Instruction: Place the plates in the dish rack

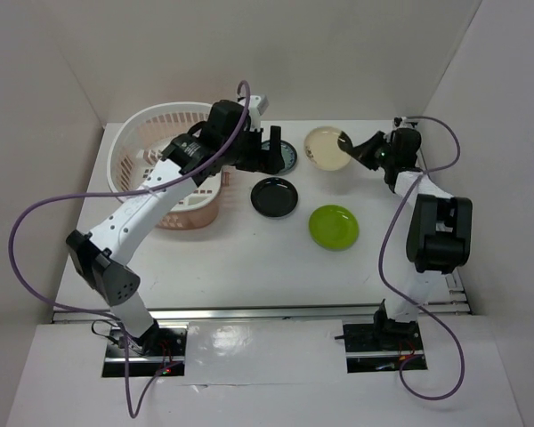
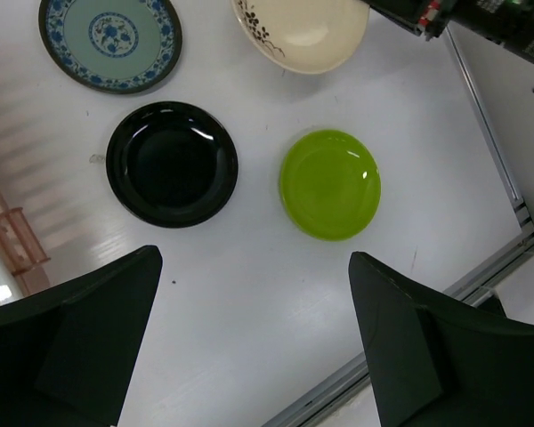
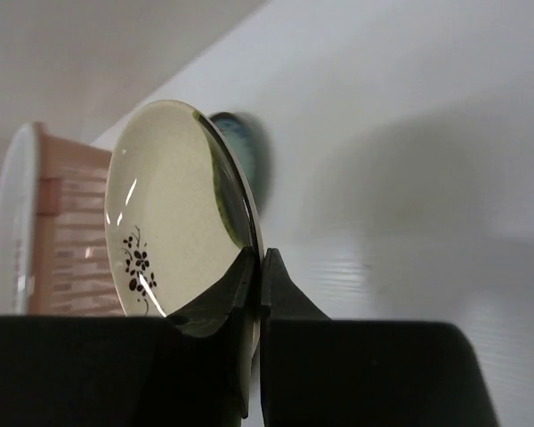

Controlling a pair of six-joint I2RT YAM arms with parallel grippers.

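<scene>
My right gripper (image 1: 349,142) (image 3: 258,258) is shut on the rim of the cream plate (image 1: 325,147) (image 3: 165,222), which shows black flower sprigs and is held tilted above the table. The black plate (image 1: 275,196) (image 2: 172,164), the lime green plate (image 1: 334,226) (image 2: 329,184) and the teal patterned plate (image 1: 285,156) (image 2: 110,40) lie flat on the white table. My left gripper (image 1: 265,158) (image 2: 254,285) is open and empty, hovering above the plates beside the pink dish rack (image 1: 133,142). The cream plate also shows in the left wrist view (image 2: 307,36).
White walls stand at the back and both sides. The table's metal front rail (image 2: 481,276) runs along the near edge. A purple cable (image 1: 36,213) loops off the left arm. A corner of the rack (image 2: 13,245) shows in the left wrist view.
</scene>
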